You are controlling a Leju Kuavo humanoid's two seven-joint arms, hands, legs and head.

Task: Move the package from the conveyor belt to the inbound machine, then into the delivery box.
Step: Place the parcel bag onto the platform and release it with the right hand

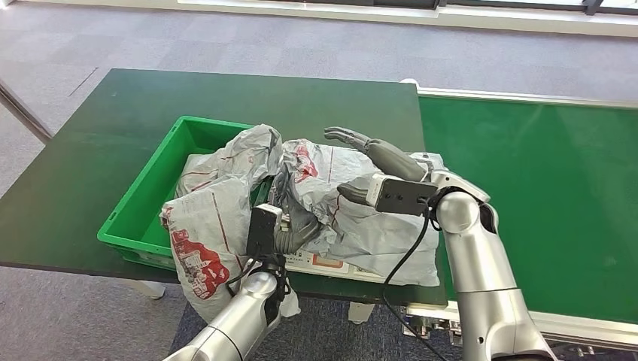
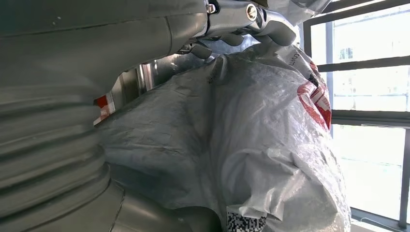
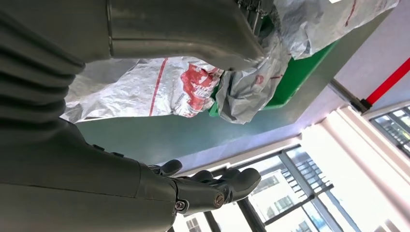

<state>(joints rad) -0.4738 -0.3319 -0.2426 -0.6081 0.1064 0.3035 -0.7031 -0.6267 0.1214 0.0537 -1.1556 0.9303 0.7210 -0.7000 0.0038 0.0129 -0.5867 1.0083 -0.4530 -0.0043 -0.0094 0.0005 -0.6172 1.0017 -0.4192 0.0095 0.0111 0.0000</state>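
Over the inbound machine on the worktop point(image 1: 90, 158) | left robot hand point(image 1: 290, 226) grips grey package point(image 1: 331, 203) | right robot hand point(image 1: 360, 143) spread, holding nothing, above package.

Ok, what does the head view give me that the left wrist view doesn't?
Head view alone: the green bin, the dark table, the green conveyor belt and the right hand, open above the bags. Left wrist view alone: a barcode label and windows. Both: the left hand gripping a grey package.
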